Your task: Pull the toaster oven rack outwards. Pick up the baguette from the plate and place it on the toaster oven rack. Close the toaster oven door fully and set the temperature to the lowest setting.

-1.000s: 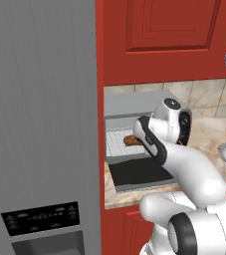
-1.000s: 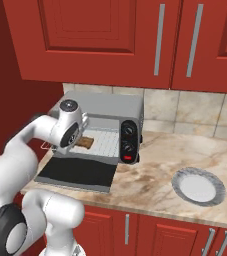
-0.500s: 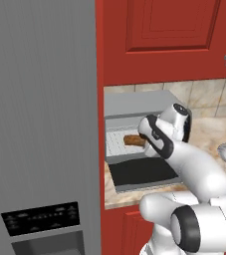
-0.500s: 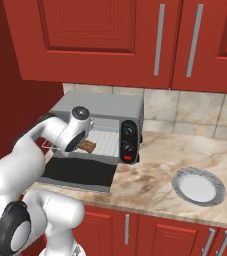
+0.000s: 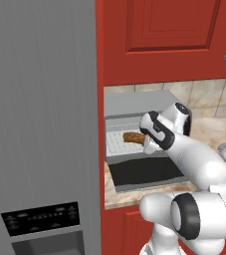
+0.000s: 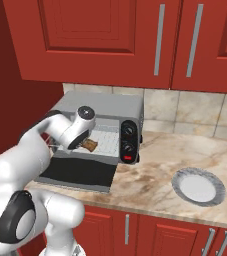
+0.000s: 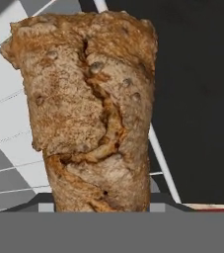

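Note:
The toaster oven (image 6: 105, 102) stands with its door (image 6: 80, 172) folded down flat over the counter edge. The wire rack (image 6: 106, 138) is inside the oven, and its bars pass behind the bread in the hand view. My gripper (image 6: 85, 145) is shut on the golden-brown baguette (image 5: 133, 137) and holds it just above the rack (image 5: 117, 145). In the hand view the fingertips show on both sides of the baguette (image 7: 89, 113). The grey-white plate (image 6: 199, 186) lies bare on the counter to the right.
The black control panel has two knobs (image 6: 129, 130) and a red button (image 6: 128, 158) on the oven's right. A tall grey fridge (image 5: 40, 124) stands to the left. Red cabinets (image 6: 110, 40) hang above. The marble counter (image 6: 150, 175) runs between oven and plate.
My wrist and forearm have swung a little to the right. The baguette stays almost in place over the rack, still gripped.

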Robot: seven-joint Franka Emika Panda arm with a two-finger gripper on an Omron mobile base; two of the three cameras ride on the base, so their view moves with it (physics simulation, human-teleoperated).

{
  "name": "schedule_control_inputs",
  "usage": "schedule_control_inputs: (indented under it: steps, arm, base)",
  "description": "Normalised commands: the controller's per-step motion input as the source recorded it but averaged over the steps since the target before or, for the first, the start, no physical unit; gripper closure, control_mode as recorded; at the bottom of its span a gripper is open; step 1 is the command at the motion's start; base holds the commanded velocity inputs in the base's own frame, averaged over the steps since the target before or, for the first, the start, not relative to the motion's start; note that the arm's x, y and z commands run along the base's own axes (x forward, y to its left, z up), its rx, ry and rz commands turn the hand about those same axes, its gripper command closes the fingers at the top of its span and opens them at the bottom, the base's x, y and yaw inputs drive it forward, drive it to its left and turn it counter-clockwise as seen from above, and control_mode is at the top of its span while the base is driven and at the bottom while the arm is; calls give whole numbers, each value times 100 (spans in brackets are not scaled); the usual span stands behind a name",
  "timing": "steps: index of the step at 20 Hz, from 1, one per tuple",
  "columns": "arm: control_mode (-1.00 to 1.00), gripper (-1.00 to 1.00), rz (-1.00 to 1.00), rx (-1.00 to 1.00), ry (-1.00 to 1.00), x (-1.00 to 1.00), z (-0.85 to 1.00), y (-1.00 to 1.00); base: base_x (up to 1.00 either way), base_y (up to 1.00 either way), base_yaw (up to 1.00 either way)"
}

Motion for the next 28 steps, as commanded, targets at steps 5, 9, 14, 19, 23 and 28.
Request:
schedule_control_inputs:
  steps: [5, 9, 14, 19, 23, 28]
  arm:
    - [-100, -100, 0, 0, -2, 1, -29, 5]
    - [-100, -100, 0, 0, -6, 4, -35, 15]
    - [-100, -100, 0, 4, -23, 0, -37, 0]
    - [-100, -100, 0, 8, -36, -1, -24, 0]
    - [-100, -100, 0, 12, -48, -24, -2, -4]
    - [-100, -100, -2, 9, -49, -88, 7, -21]
  base:
    - [0, 0, 0]
    - [0, 0, 0]
    - [0, 0, 0]
    - [0, 0, 0]
    - [0, 0, 0]
    - [0, 0, 0]
